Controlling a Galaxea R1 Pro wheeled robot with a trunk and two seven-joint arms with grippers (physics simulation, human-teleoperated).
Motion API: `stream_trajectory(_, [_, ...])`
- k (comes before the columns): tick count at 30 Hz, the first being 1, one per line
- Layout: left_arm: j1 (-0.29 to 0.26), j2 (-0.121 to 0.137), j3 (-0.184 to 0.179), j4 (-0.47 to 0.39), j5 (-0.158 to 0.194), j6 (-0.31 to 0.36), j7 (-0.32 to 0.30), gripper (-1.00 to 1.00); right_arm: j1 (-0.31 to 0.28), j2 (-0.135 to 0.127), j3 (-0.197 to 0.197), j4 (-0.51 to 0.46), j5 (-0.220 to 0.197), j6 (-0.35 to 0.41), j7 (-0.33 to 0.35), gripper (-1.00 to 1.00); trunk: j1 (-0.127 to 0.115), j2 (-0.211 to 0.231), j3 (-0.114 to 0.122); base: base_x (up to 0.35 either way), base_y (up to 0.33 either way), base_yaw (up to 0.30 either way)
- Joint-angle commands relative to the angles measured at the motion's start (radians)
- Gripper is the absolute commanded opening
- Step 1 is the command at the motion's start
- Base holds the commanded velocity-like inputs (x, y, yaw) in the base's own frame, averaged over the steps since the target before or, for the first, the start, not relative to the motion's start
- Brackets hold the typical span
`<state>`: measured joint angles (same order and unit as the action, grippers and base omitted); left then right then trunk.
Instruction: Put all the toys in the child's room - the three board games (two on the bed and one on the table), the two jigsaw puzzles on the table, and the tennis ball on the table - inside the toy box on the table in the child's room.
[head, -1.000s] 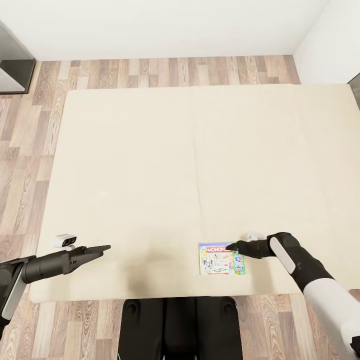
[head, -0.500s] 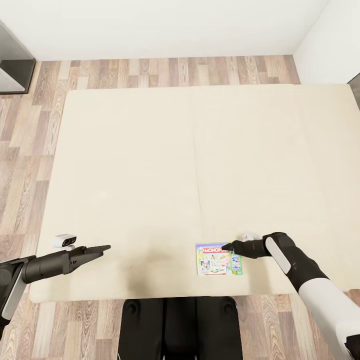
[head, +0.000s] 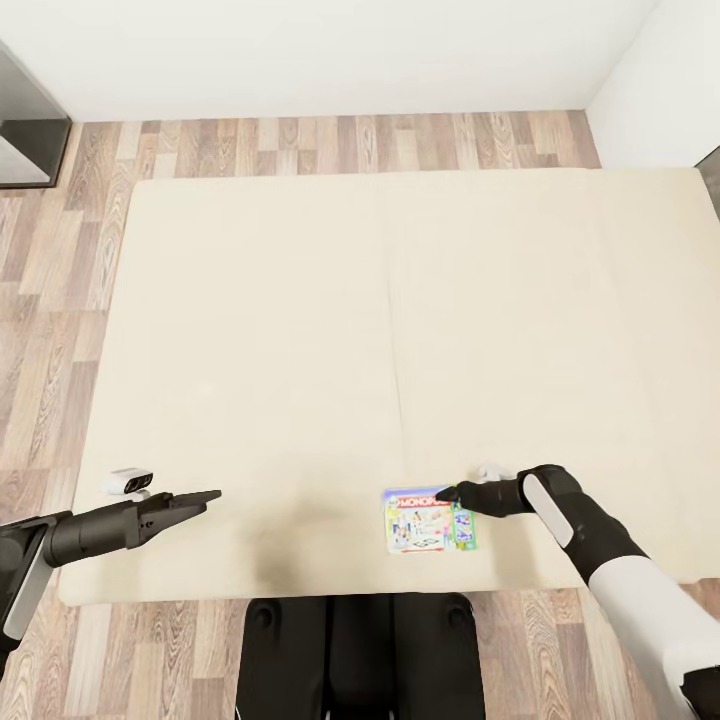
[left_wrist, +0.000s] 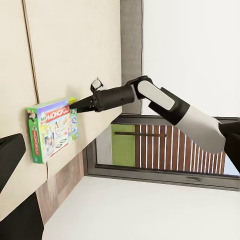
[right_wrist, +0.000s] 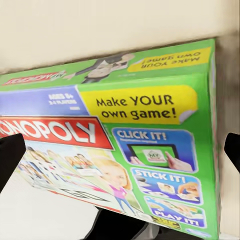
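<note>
Board game (head: 430, 520) touching right jaws (head: 444, 493)

Head looks down on the bed (head: 300, 330) — wrists closer, sharing its game box (left_wrist: 52, 127).

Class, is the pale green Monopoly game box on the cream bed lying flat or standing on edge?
Lying flat: the pale green Monopoly game box shows its printed face upward on the cream bed.

Wood-plank floor (head: 300, 140), white walls (head: 330, 50), window with slatted fence outside.
</note>
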<state>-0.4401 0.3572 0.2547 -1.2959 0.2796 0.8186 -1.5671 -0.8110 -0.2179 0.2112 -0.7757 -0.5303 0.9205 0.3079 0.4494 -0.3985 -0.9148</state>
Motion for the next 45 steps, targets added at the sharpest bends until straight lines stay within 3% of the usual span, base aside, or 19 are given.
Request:
stream_trajectory(1, [0.0,0.0,0.0,0.0,0.0,0.011,-0.004,1.0,-0.001,0.003,0.003,-0.001,0.009,0.001,0.008,1.0,0.001,-0.002,-0.001,0.0,0.0,0.0])
stream_trajectory(10, [0.0,0.0,0.0,0.0,0.0,0.011,-0.004,1.0,-0.001,0.029,0.019,-0.001,0.009,0.001,0.008,1.0,0.001,-0.002,-0.001,0.0,0.0,0.0])
stream_trajectory(45, [0.0,0.0,0.0,0.0,0.0,0.011,-0.004,1.0,-0.001,0.029,0.02,-0.001,0.009,0.001,0.008,1.0,0.001,-0.002,-0.001,0.0,0.0,0.001])
